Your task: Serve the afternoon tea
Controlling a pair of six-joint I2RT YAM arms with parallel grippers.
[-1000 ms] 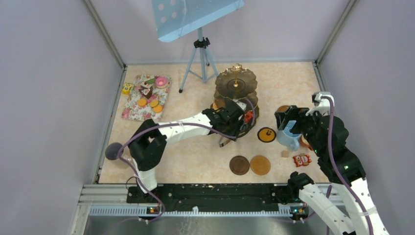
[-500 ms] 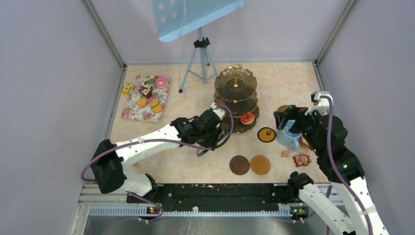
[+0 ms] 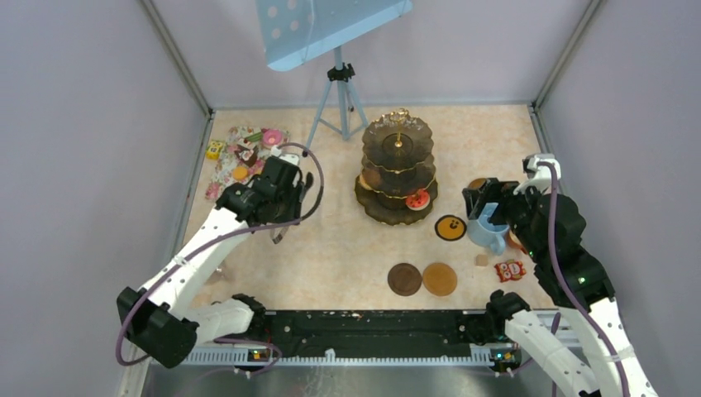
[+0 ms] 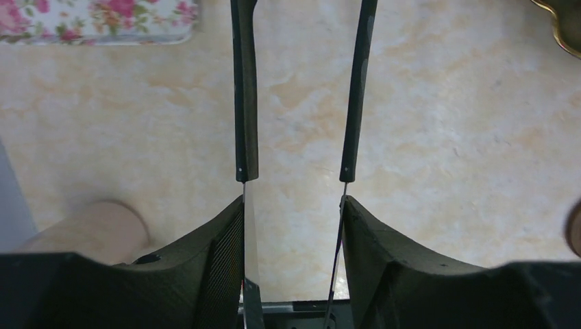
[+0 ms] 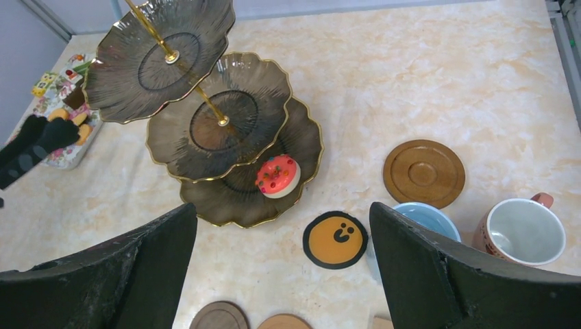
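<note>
Nearest the arms, two round brown wooden coasters (image 3: 404, 279) lie side by side on the pale marbled table (image 3: 331, 248). No mug stands on them, so they look like places waiting for cups.

A little farther, on the right, the right gripper (image 3: 486, 201) hangs over the large light blue mug (image 5: 423, 216). Its jaws are spread wide and hold nothing. It is probably there so it can come down on that mug. A small orange-brown mug (image 5: 521, 233), white inside, stands just right of the blue one. A round black coaster with an orange smiley face (image 5: 335, 239) lies just left of it. A third brown wooden coaster (image 5: 423, 173) lies just beyond.

On the left, the left gripper (image 4: 293, 205) has its jaws pressed on the black tongs (image 4: 245, 89), one finger on each arm. The tongs' arms stand apart and carry nothing. They point toward the floral-patterned mat (image 4: 103, 20), likely to fetch a treat.

In the middle, farther back, is the dark three-tier gold-rimmed stand (image 5: 260, 82). A round pink-and-red cake (image 5: 278, 175) sits on its bottom tier, and the two upper tiers look bare. At the far left, the small colourful cakes and orange tarts (image 3: 240, 173) lie on the mat, so most of the serving is not yet done.
</note>
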